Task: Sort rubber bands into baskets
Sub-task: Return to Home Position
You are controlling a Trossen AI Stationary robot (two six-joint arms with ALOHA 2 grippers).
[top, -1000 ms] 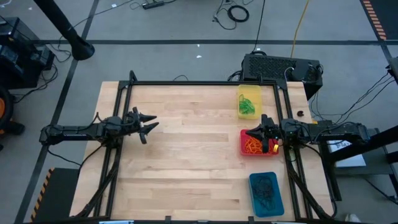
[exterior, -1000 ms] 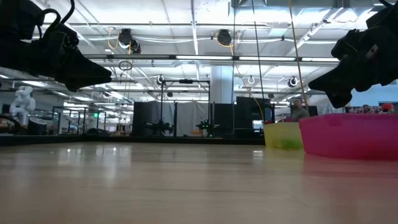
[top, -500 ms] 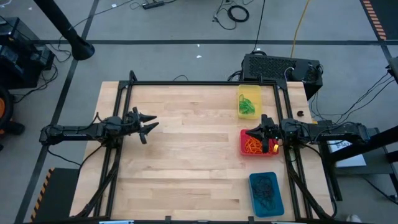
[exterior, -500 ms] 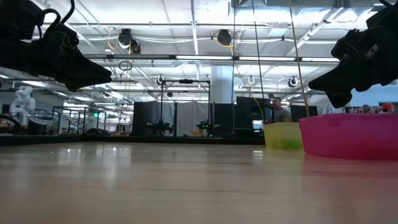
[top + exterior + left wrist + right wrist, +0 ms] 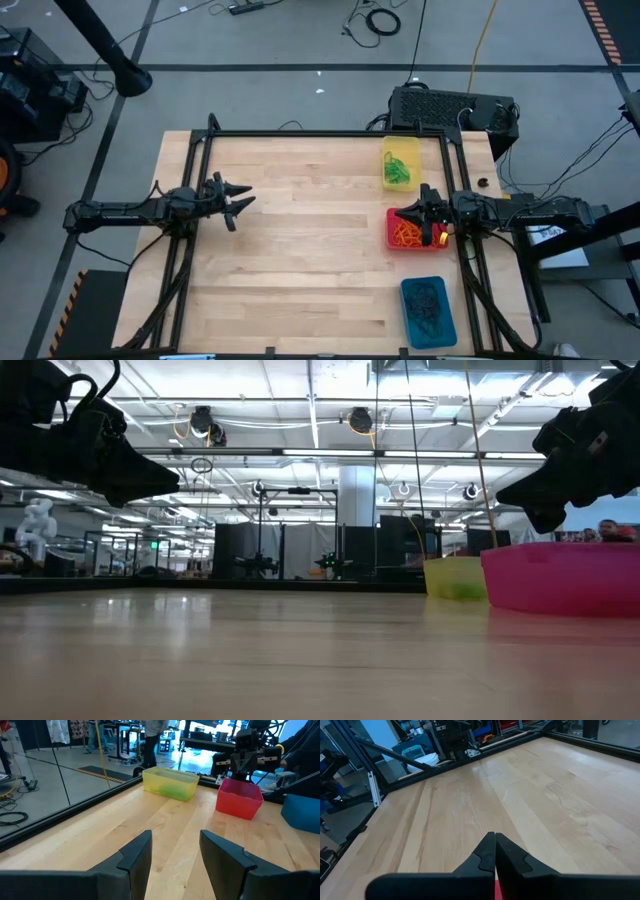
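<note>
Sorting looks finished: green rubber bands (image 5: 397,172) fill the yellow basket (image 5: 401,142), orange bands (image 5: 404,236) the red basket (image 5: 391,243) and dark bands (image 5: 428,306) the blue basket (image 5: 428,282). All three baskets sit in a row along my right side of the pale wooden surface (image 5: 300,250), where I can make out no loose loop.

My right end effector (image 5: 402,214) hangs over the red basket's inner rim with its fingers pressed together on nothing. My left end effector (image 5: 242,198) is raised well apart from the baskets on the far side, fingers spread and empty.

The risk, as I judge it, lies with the right arm. If it pulls away low, it could catch the thin plastic wall. The basket is shallow, smooth and probably light, so it could skid on the planks or tip and spill its tangle. The bands are thin, floppy and springy, and one snagged on a fingertip would be carried out unnoticed. Rising before I retreat should avoid both. The baskets' rounded corners and glossy sides would give little resistance to a sideways knock.
</note>
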